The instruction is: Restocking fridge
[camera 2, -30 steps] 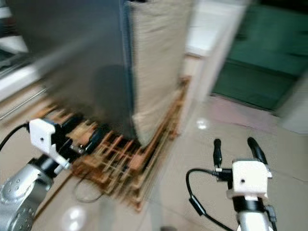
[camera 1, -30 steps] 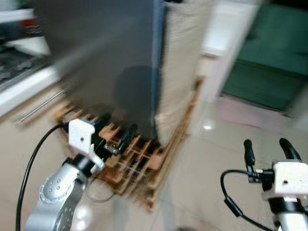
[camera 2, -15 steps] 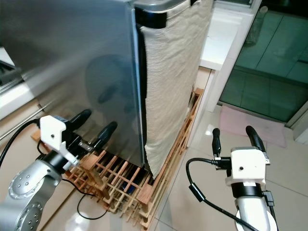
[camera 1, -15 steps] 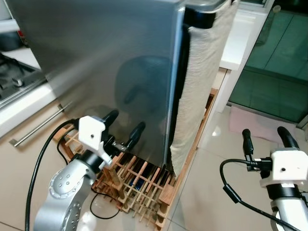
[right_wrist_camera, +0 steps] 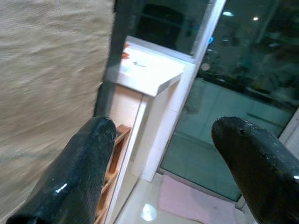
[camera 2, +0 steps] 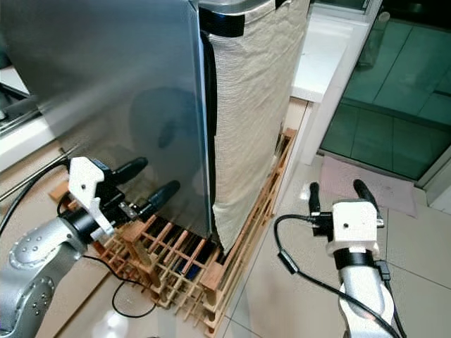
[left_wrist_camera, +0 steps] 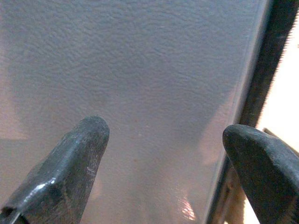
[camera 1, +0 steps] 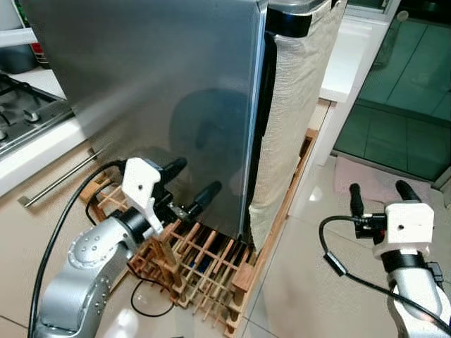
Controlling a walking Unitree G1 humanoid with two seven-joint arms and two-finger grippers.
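Note:
A tall grey fridge [camera 1: 155,77] stands before me on a wooden slatted pallet [camera 1: 211,267], its door face turned toward me. A beige cloth [camera 1: 292,105] hangs down its right side. My left gripper [camera 1: 194,182] is open, its fingertips close to the lower part of the door near the door's right edge. In the left wrist view the textured grey door [left_wrist_camera: 140,84] lies just beyond the two black fingers [left_wrist_camera: 70,158], with the dark door gap [left_wrist_camera: 261,70] to one side. My right gripper [camera 1: 377,190] is open and holds nothing, out over the floor to the right of the pallet.
A hob [camera 1: 21,113] and white counter with a drawer handle [camera 1: 60,179] are at the left. A white counter [camera 1: 345,56] stands behind the fridge at the right, beside green glass doors [camera 1: 416,84] and a pale mat [camera 1: 366,179]. A black cable [camera 1: 151,303] lies by the pallet.
The camera has steadied and shifted after a blurred turn. My left gripper has moved closer to the fridge door. The right gripper has stayed open.

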